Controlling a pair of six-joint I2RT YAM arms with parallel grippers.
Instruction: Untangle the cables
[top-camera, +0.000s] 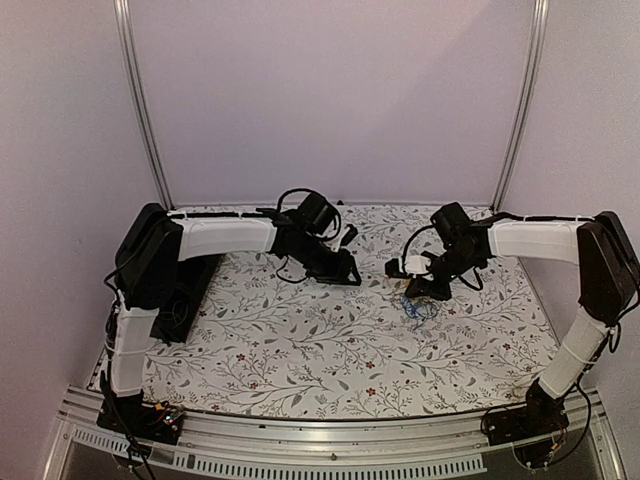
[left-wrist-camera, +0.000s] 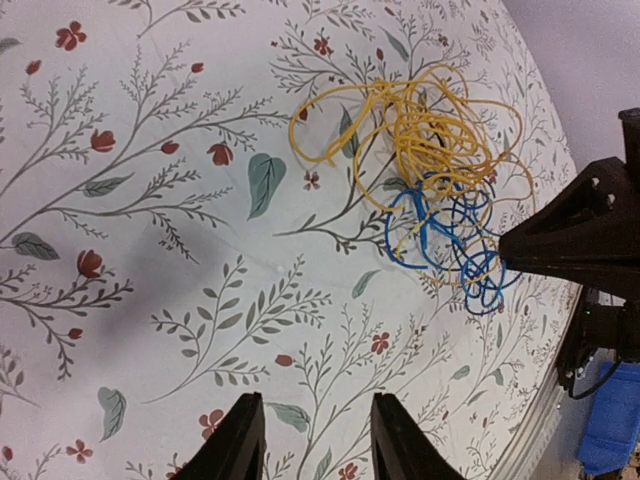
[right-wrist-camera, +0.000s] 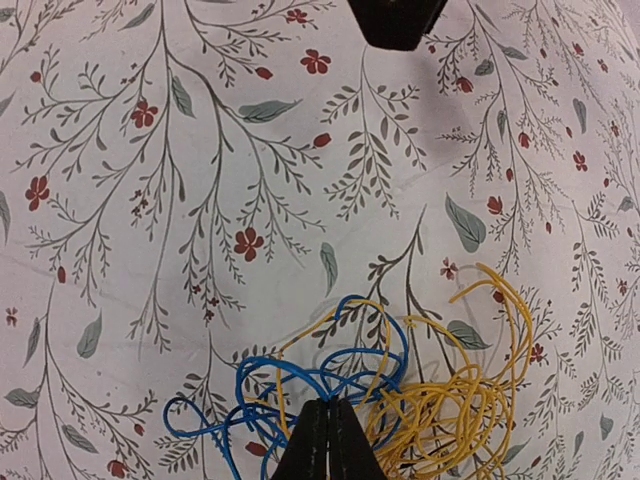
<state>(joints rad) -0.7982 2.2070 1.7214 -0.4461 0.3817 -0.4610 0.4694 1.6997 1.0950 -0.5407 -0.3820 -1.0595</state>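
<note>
flowery table (top-camera: 300, 350) holds the cables (right-wrist-camera: 440, 408). right gripper (right-wrist-camera: 325, 415) is pinched shut on them. left gripper (left-wrist-camera: 318, 408) hangs open, off to the side.

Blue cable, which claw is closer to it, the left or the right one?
Right. The right claw is shut on the blue cable. The left claw hangs open over the floral cloth, apart from it.

Two arms counted, left arm (top-camera: 225, 238), right arm (top-camera: 530, 240), two grippers, left gripper (left-wrist-camera: 312, 440), right gripper (right-wrist-camera: 325, 440), one tangle of cables (left-wrist-camera: 430, 180), two colours seen, one floral tablecloth (top-camera: 300, 350).
</note>
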